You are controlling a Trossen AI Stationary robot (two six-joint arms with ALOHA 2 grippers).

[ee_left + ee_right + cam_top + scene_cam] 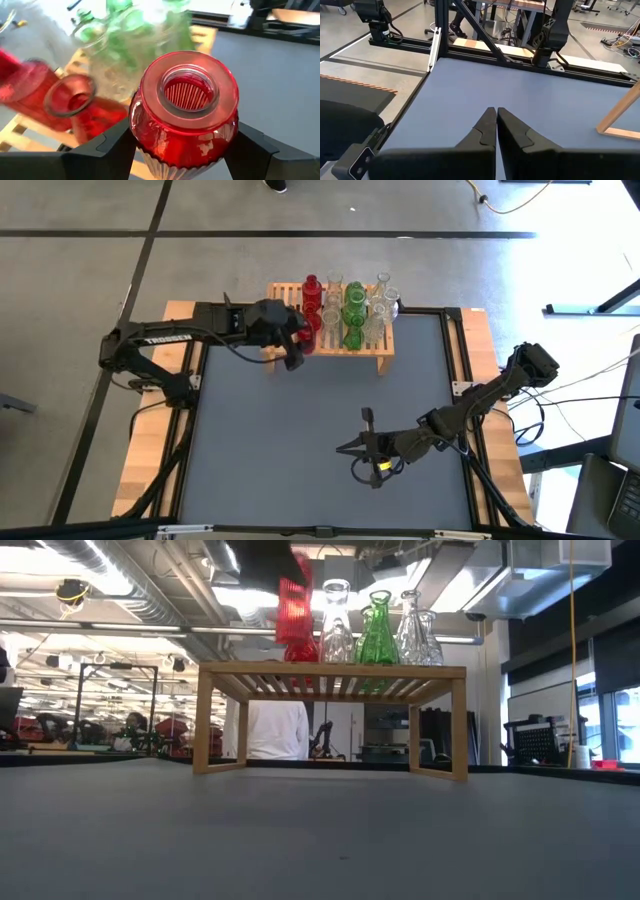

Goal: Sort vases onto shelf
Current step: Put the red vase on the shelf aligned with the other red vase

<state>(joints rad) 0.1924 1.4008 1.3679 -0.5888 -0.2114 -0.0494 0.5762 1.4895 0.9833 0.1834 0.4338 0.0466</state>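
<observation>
Vases (352, 308) nearly all on shelf (385, 352); your left gripper (182, 150) jaws hold last red vase (184, 110) above shelf's left end. Right gripper (496, 130) jaws closed, empty, idle over worktop (300, 450).

The left arm reaches across the table's far side, its left gripper (182, 145) clamped on a load between both fingers. The right arm is bent, its right gripper (496, 116) closed empty.
</observation>
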